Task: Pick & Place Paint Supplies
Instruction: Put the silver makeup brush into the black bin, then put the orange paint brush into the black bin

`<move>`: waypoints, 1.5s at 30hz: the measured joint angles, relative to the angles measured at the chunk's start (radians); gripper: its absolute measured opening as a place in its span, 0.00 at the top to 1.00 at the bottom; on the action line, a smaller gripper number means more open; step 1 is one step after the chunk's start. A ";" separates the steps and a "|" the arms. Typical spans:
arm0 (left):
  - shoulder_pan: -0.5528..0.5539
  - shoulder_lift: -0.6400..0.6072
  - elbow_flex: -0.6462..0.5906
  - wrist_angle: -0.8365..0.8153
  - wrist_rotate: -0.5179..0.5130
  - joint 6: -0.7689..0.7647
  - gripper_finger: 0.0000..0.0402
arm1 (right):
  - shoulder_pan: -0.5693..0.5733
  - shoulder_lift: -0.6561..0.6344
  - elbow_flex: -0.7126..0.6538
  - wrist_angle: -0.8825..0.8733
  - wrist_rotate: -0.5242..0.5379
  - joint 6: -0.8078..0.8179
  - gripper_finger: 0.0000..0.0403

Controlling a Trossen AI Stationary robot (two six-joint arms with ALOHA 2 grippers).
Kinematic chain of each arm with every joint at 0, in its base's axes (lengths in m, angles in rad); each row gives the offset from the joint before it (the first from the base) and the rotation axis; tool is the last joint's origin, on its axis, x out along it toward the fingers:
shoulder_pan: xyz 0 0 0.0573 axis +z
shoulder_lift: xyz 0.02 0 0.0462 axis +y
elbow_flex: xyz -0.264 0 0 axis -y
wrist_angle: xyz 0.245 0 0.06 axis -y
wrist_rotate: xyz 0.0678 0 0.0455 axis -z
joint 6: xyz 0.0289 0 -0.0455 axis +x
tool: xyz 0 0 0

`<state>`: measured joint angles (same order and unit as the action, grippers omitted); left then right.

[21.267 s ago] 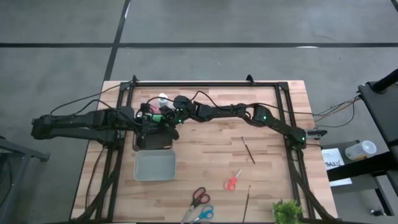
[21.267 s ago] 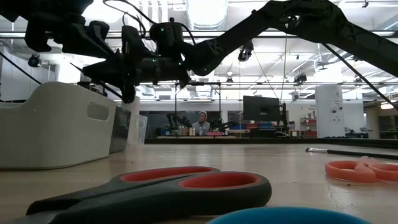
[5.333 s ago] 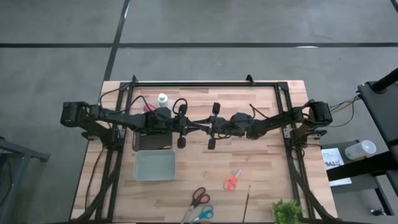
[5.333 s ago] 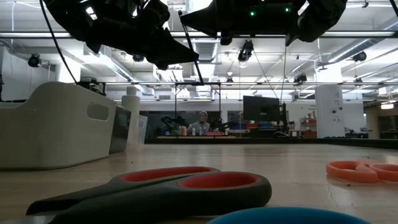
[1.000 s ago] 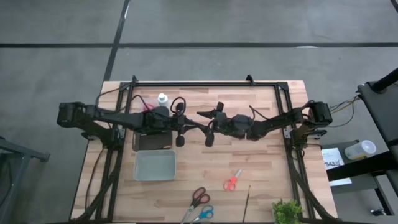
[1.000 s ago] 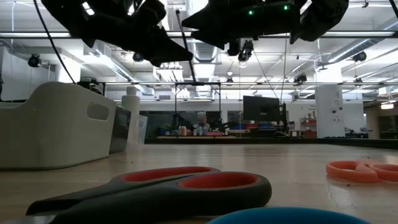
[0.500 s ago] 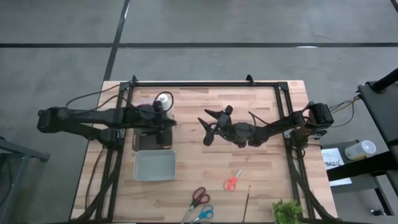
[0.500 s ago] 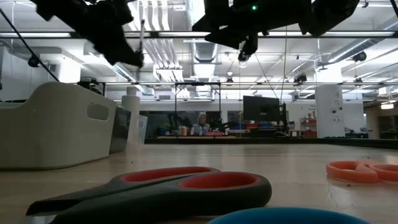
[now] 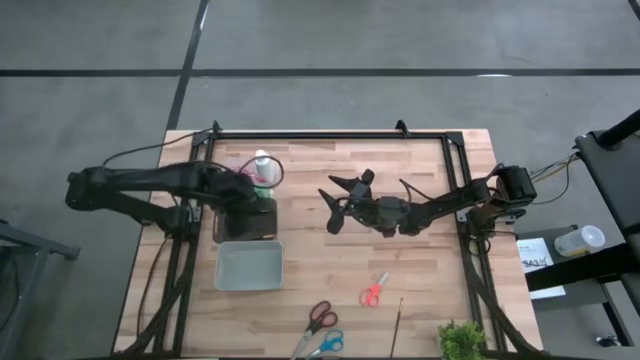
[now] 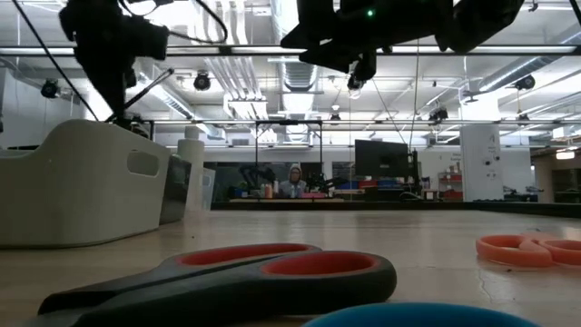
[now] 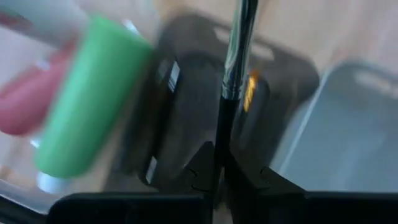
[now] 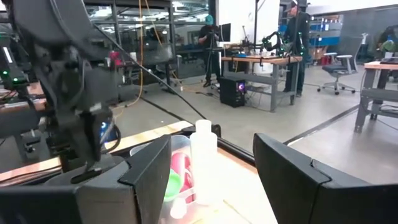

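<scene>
our left gripper [image 11: 217,180] pinches a brush [image 11: 233,68] at a slant over the black holder [image 9: 247,222] beside the bottles [image 9: 264,170], ready to drop it in; our right gripper [image 9: 340,205] waits wide open mid-table.

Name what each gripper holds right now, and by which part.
The left gripper is shut on a paintbrush, pinching its dark handle below the metal ferrule. The right gripper is open over mid-table and holds nothing.

Bright overhead striplights, backlit low view, left wrist view motion-blurred
</scene>
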<state>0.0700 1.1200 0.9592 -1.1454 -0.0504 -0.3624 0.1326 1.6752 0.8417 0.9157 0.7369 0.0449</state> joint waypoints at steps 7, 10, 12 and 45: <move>0.000 0.176 -0.003 -0.062 0.133 0.098 0.95 | 0.000 0.000 0.000 0.000 0.000 0.000 0.45; 0.000 0.247 -0.004 -0.063 0.130 0.151 0.95 | 0.000 0.000 0.000 0.000 0.000 0.000 0.45; 0.000 0.288 -0.003 -0.061 0.130 0.191 0.95 | 0.000 0.000 0.000 0.000 -0.001 0.000 0.45; 0.002 0.385 -0.003 0.006 0.077 0.266 0.86 | 0.000 0.000 0.000 0.000 -0.003 0.004 0.45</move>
<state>0.0715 1.5051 0.9565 -1.1390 0.0264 -0.0963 0.1326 1.6752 0.8417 0.9157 0.7338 0.0484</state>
